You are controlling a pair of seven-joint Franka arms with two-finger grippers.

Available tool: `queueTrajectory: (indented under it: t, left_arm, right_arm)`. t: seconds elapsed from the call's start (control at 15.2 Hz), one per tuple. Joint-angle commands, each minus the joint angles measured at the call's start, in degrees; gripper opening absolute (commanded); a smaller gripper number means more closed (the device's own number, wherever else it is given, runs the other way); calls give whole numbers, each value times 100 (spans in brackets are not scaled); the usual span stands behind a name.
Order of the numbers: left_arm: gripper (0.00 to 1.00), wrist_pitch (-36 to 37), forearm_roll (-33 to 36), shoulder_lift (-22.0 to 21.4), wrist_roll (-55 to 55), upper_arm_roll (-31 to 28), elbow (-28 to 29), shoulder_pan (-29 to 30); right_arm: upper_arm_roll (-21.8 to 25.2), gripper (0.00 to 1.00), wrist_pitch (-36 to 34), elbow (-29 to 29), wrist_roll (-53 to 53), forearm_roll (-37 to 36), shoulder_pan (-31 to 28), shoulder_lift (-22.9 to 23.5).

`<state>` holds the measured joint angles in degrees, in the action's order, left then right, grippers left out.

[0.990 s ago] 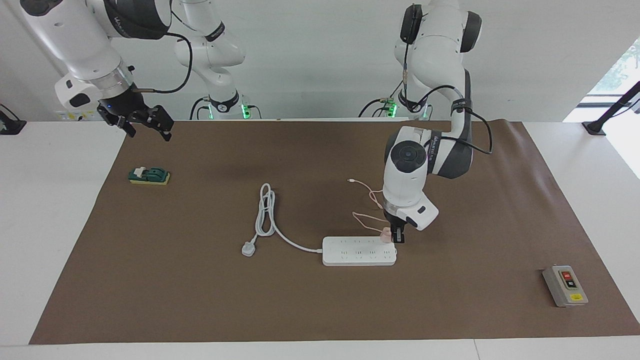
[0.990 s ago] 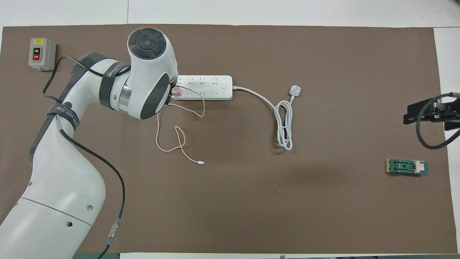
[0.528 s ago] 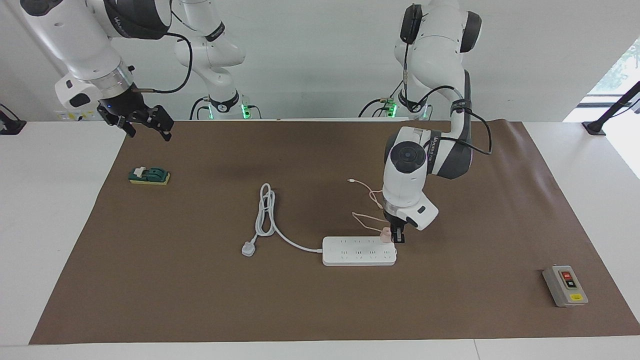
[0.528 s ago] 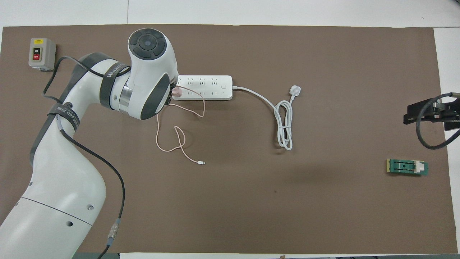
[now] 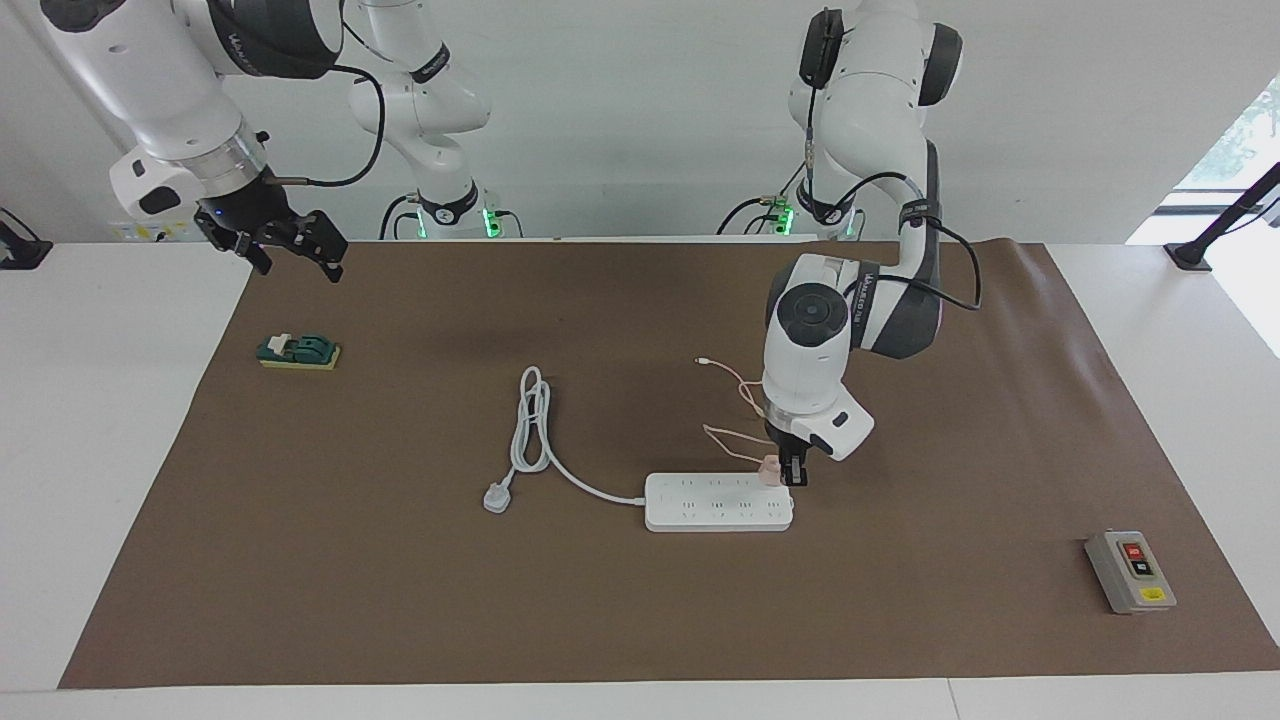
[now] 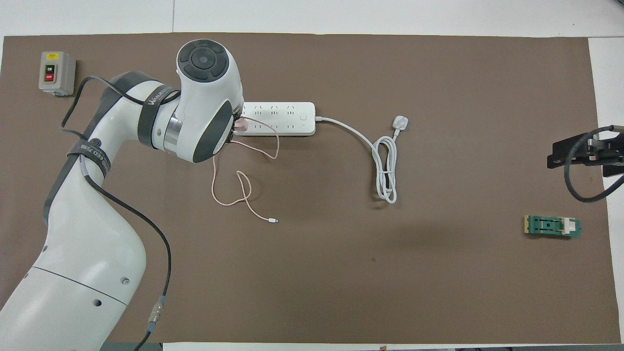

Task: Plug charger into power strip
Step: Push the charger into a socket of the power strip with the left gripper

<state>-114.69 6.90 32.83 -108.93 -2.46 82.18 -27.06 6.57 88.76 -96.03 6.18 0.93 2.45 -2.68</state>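
Change since earlier: almost nothing on the table; my left arm shifts only a little toward the right arm's end, and the charger stays at the same end of the strip.
Left gripper: my left gripper (image 5: 793, 478) points straight down at the power strip's end on the left arm's side, fingers closed on the charger.
Charger: the pale pink charger (image 5: 770, 470) sits against the top of the power strip (image 5: 718, 502), at the row of sockets nearer to the robots; I cannot tell if the prongs are fully in.
Cable: the thin pink cable (image 6: 229, 195) runs from the charger toward 6 o'clock in the overhead view, makes a loop on the mat and ends in a small connector.
Power strip cord: the thick white cord (image 5: 530, 430) leaves the strip toward the right arm's end, coiled, with its white plug (image 5: 497, 497) lying on the mat.
Right gripper: my right gripper (image 5: 290, 245) waits in the air, jaws wide open and empty, over the mat's edge.
Other things: a green block (image 5: 298, 351) at 7 o'clock below the right gripper; a grey switch box (image 5: 1130, 571) at the left arm's end.
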Motion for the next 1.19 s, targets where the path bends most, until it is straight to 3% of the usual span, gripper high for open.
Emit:
queueTrajectory:
  t: [0.0,0.46,0.73,0.86,0.99,1.12]
  left_arm:
    - [0,-36,-48,312,-155,-27,-9,-159]
    - [0,-44,-31,531,-164,-27,-27,-221]
    - [0,8,75,383,3,-27,-36,-169]
    - [65,235,23,129,388,-27,-149,-72]
    - [100,683,-91,-100,740,-18,-263,112]
    - [100,922,-285,-311,873,-35,-430,253]
  right_arm:
    - [-50,100,-114,23,-118,-75,-51,-48]
    - [-50,100,-105,23,-118,-75,-60,-48]
    - [-50,100,-114,23,-117,-84,-51,-48]
    - [-42,100,-114,23,-117,-75,-51,-48]
    - [-50,100,-105,23,-117,-75,-51,-48]
    - [-50,100,-105,23,-117,-75,-60,-48]
